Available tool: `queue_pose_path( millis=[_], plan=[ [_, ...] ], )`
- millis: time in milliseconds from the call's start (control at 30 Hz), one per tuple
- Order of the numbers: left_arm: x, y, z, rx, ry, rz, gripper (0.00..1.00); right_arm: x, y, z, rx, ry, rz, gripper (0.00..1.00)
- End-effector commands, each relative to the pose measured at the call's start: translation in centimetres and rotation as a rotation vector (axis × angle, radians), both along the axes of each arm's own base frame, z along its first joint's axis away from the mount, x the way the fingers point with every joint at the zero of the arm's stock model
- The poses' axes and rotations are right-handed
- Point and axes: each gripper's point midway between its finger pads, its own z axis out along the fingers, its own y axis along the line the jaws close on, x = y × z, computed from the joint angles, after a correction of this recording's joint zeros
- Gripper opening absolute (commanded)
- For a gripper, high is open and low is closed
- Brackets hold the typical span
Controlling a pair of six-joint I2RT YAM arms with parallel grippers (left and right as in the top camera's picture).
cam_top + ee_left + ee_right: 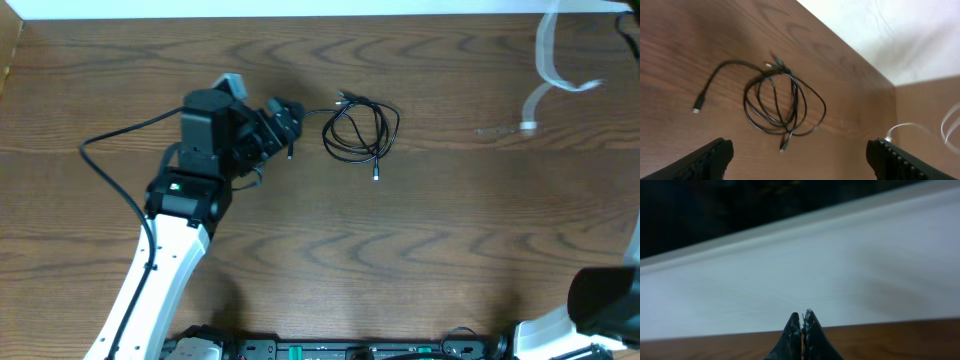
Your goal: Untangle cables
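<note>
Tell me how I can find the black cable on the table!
Look at the brown wooden table, then just right of the left gripper. The black cable lies there in loose loops. The white cable, far off near the right edge, is pale and uncoiled.

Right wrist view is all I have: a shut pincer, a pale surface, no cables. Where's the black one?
Observer: The black cable lies in loose loops on the table, centre, toward the far edge.
Operator: And the white one?
Observer: The white cable hangs from the right pincer, at the far right corner.
Operator: What's the left pincer doing?
Observer: The left pincer is open, just left of the black cable, not touching it.
</note>
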Motion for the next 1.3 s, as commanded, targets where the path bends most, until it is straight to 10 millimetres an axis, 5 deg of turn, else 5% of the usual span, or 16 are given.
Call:
queue_pose_path(
  millis=[0,433,667,900,933,967,1033,1267],
  plan=[
    [-0.5,-1.3,1.2,0.054,-0.069,-0.079,0.90,1.8,-5.4,-2.9,-0.137,0.047,-0.198,0.01],
    [-0.5,-1.7,1.3,0.076,-0.086,-0.084,0.89,7.1,-19.6,-10.9,-0.433,0.008,-0.609,0.01],
    [0.1,-1.0,1.3,0.103,-0.099,-0.042,0.89,7.3,-26.0,-19.6,-0.450,0.099,-0.720,0.01],
    [1.0,-1.3,1.5,0.095,-0.124,-0.041,0.89,4.8,-30.9,-28.4,-0.424,0.286,-0.758,0.01],
    [1.1,-1.4,1.2,0.096,-0.119,-0.041,0.89,4.3,-31.3,-29.0,-0.420,0.308,-0.761,0.09],
    [1.2,-1.4,1.1,0.098,-0.115,-0.042,0.89,4.1,-31.6,-29.2,-0.418,0.319,-0.763,0.33],
    [1.3,-1.4,0.7,0.100,-0.105,-0.042,0.89,3.9,-31.7,-28.9,-0.418,0.317,-0.767,0.99],
    [1.7,-1.5,-0.5,0.102,-0.073,-0.040,0.89,4.7,-28.3,-23.6,-0.405,0.275,-0.671,0.99]
  ],
)
